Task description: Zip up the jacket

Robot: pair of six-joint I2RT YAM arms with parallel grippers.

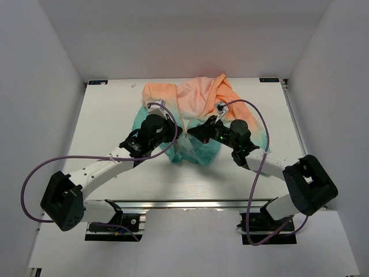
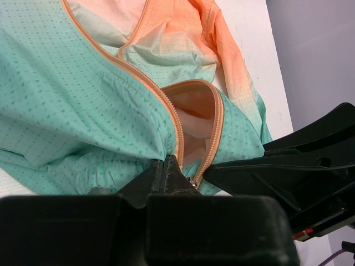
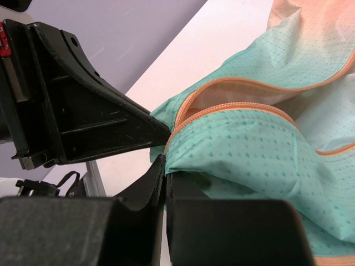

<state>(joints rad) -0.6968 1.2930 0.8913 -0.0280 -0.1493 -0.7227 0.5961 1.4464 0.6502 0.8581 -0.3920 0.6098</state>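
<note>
Pinching the hem with the zip barely started

Top external: the thin, soft hooded jacket (image 1: 196, 101), peach-orange fading to teal, lies on the flat white table (image 1: 104, 121) toward 12 o'clock, with its peach end far and its teal hem toward the arms. The left gripper (image 1: 176, 134) and right gripper (image 1: 197, 131) meet at the jacket's 6 o'clock, on the front opening.

Left wrist: the left gripper's fingers are pressed together on teal cloth where the two tracks of the orange zipper (image 2: 138, 75) converge. A small metal piece, probably the slider (image 2: 192, 182), sits at 3 o'clock of the tips. Toward 12 o'clock the tracks gape apart over pale lining.

Right wrist: the right gripper is clamped on the teal hem fold, with the left gripper at its 10 o'clock.

As I judge it, the bottom ends are brought together and little else is done; nearly the whole run up to the collar is left to close
</note>
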